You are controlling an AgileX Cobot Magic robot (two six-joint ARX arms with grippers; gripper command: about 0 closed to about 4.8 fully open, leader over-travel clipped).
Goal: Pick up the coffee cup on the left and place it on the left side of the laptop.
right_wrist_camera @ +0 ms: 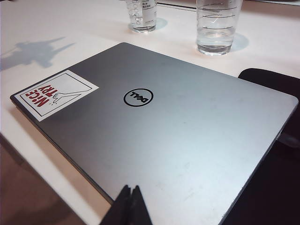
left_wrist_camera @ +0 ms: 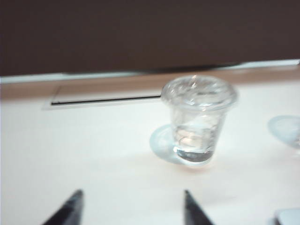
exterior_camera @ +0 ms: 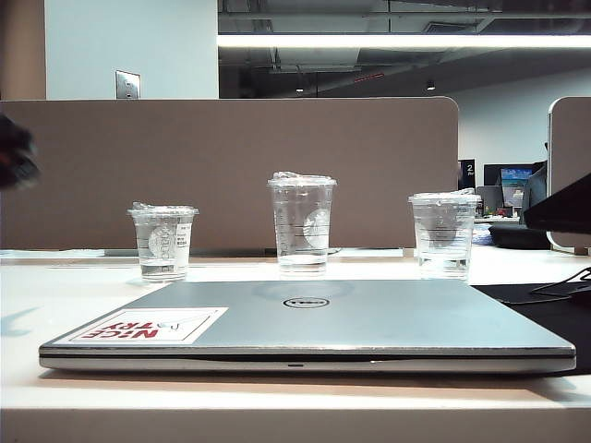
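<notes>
The coffee cup (exterior_camera: pixel 163 242) is a short clear lidded cup standing at the back left of the white table, behind the laptop's left end. The silver laptop (exterior_camera: pixel 305 318) lies shut in front, its "NICE TRY" sticker at the front left. In the left wrist view the cup (left_wrist_camera: pixel 199 119) stands upright ahead of my left gripper (left_wrist_camera: pixel 132 194), which is open and empty, well short of the cup. At the exterior view's left edge this gripper shows as a dark blur (exterior_camera: pixel 14 157). My right gripper (right_wrist_camera: pixel 130 188) is shut and empty over the laptop's (right_wrist_camera: pixel 154 122) near edge.
A taller clear cup (exterior_camera: pixel 302 224) stands behind the laptop's middle and a third clear cup (exterior_camera: pixel 444 233) at the back right. A beige partition (exterior_camera: pixel 231 166) closes off the table's back. A black mat (exterior_camera: pixel 545 305) lies to the laptop's right.
</notes>
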